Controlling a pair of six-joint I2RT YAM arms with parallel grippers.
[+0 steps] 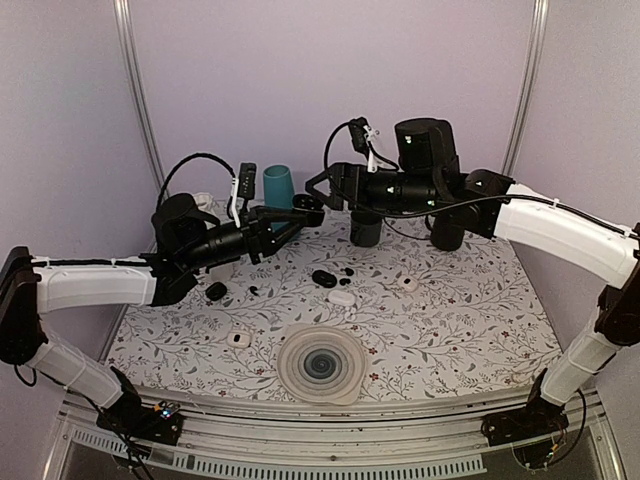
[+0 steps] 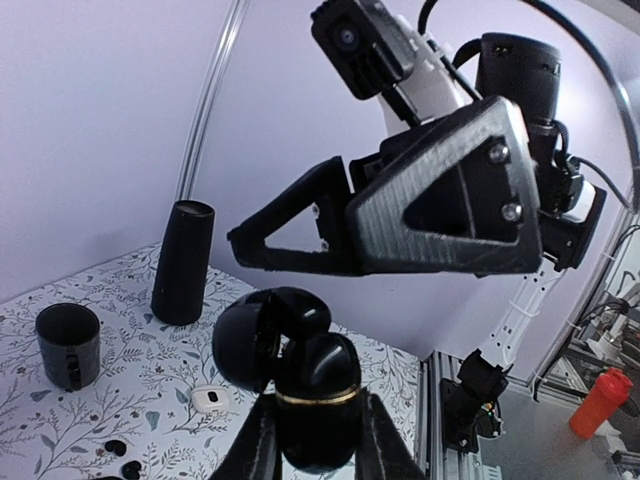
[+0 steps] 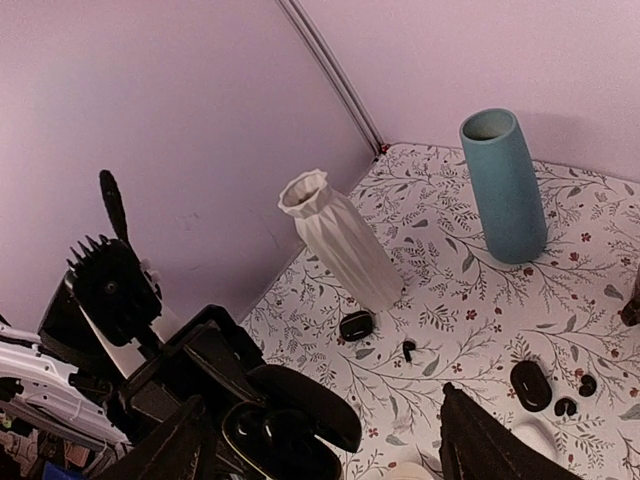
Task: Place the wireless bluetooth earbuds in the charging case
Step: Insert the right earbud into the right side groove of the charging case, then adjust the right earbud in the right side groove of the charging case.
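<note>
My left gripper is shut on a glossy black charging case with a gold band, held up above the table's back. Its lid hangs open. In the right wrist view the open case shows dark glossy shapes in its wells, apparently black earbuds. My right gripper hovers just above the case, open, with nothing between its fingers. From the left wrist it fills the upper frame as the right gripper. One loose black earbud lies on the table, and two more earbuds lie mid-table.
A teal vase and a white ribbed vase stand at the back left. Two black cylinders stand at the back right. Other cases lie on the floral cloth: black ones, white ones. A spiral disc lies near the front.
</note>
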